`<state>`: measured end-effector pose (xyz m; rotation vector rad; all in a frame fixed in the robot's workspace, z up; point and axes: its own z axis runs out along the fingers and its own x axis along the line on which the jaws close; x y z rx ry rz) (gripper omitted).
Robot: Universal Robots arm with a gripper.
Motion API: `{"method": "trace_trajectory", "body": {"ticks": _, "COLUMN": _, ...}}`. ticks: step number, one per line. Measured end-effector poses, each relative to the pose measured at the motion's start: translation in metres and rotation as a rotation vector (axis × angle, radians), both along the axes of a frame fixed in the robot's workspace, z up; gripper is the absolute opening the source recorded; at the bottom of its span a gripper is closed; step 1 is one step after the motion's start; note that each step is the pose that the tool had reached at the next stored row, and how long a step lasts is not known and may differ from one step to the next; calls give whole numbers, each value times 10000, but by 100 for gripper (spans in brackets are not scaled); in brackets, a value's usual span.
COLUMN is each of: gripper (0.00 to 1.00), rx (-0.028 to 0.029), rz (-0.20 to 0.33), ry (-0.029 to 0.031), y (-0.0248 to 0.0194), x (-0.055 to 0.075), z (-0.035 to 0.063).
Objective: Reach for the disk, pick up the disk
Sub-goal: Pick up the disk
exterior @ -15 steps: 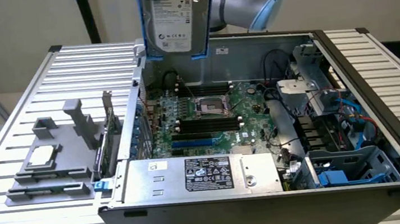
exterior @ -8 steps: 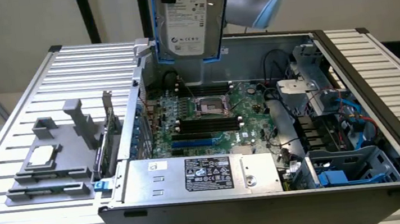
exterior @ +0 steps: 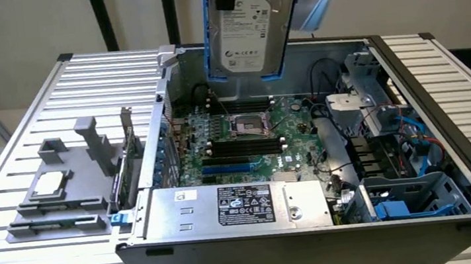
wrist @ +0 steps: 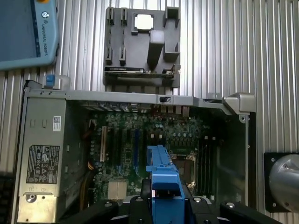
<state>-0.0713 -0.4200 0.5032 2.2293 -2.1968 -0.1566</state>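
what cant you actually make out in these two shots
- Gripper: in the exterior view the frame's top edge cuts it off above the disk; in the wrist view the disk's blue rail hides the fingertips.
- Disk label text: too small in the exterior view.
- Processor socket: partly hidden behind the rail in the wrist view.
- Drive cage interior: shadowed in the exterior view.

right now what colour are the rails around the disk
Bright blue, framing the silver-grey disk with its white label; clearest in the exterior view.
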Motion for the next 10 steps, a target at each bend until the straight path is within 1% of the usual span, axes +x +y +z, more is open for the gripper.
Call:
{"method": "trace_trajectory", "body": {"ticks": 2, "gripper": 33, "rx": 0, "rz": 0, "ry": -10, "y": -47, "x": 54, "z": -1}}
{"method": "trace_trajectory", "body": {"ticks": 4, "gripper": 33, "rx": 0, "rz": 1, "ry": -36, "y": -101, "x": 90, "z": -2}}
{"method": "trace_trajectory", "body": {"ticks": 10, "gripper": 33, "rx": 0, "rz": 0, "ry": -202, "y": -278, "x": 116, "z": -4}}
